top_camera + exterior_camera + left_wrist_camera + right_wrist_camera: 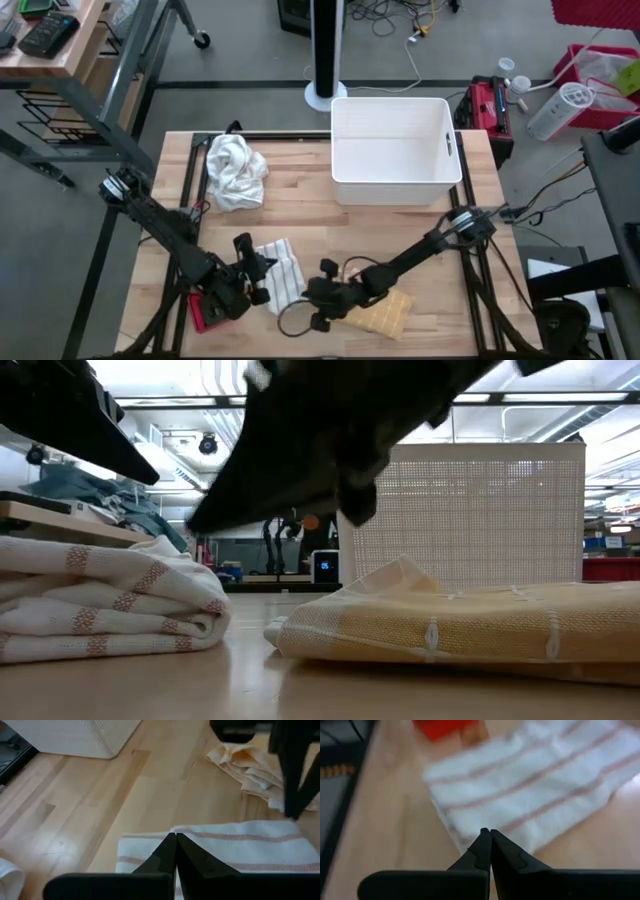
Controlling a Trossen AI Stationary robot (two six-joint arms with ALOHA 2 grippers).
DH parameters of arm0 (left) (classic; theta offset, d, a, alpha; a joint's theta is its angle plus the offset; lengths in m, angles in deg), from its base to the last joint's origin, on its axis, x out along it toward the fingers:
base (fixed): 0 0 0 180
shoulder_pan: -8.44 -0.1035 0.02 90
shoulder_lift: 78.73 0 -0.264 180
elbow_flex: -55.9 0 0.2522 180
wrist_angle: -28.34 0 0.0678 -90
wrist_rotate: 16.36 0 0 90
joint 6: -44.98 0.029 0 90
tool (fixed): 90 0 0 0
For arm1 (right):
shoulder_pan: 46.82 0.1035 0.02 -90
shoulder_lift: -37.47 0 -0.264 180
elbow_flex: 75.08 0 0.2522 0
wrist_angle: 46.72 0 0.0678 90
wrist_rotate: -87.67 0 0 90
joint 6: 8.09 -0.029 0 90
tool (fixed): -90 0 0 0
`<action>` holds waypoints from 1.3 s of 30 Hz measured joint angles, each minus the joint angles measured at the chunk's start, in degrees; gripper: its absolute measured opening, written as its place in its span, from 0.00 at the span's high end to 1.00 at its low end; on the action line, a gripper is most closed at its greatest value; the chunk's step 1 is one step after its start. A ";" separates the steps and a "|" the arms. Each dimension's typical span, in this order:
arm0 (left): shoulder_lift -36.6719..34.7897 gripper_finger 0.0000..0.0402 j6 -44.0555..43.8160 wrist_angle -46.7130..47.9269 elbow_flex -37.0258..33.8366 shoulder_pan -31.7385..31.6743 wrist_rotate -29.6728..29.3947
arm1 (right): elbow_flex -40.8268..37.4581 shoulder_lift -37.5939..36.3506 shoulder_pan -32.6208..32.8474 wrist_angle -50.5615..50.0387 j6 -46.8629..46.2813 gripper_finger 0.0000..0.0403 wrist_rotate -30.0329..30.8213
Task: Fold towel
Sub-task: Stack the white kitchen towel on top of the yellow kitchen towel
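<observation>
Both tools are pressed together, empty: left tool and right tool flank the striped towel, lower centre; no writing is readable.

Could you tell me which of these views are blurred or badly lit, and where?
Right wrist view: the striped towel and a red object are soft and smeared. Low view: the arms overhead are dark silhouettes against bright ceiling lights, yet the yellow towel is crisp. High and left wrist views: evenly lit and sharp.

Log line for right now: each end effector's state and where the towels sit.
left end effector: shut, over striped towel | right end effector: shut, empty, between towels | yellow towel: folded, front | white towel: bunched, rear left
</observation>
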 joint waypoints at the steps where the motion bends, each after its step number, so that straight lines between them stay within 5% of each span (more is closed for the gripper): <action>1: 0.00 1.00 -0.01 0.01 -0.02 0.00 0.00 | 1.69 0.76 -0.29 -3.20 -0.52 1.00 -1.16; 8: 0.00 1.00 -0.34 0.04 -0.83 0.26 0.34 | 6.15 0.22 0.30 -11.13 2.59 1.00 -1.24; 13: -0.07 1.00 -1.06 -2.05 -0.92 1.85 0.80 | 6.15 -3.93 2.62 -11.13 9.38 1.00 5.94; 18: -0.13 1.00 -0.31 -2.51 -0.62 3.58 0.84 | 5.80 -6.31 4.88 -13.75 16.62 1.00 6.64; 39: -0.13 1.00 -3.02 -1.05 -0.78 4.99 2.63 | 5.76 -8.35 5.08 -15.21 14.25 1.00 6.17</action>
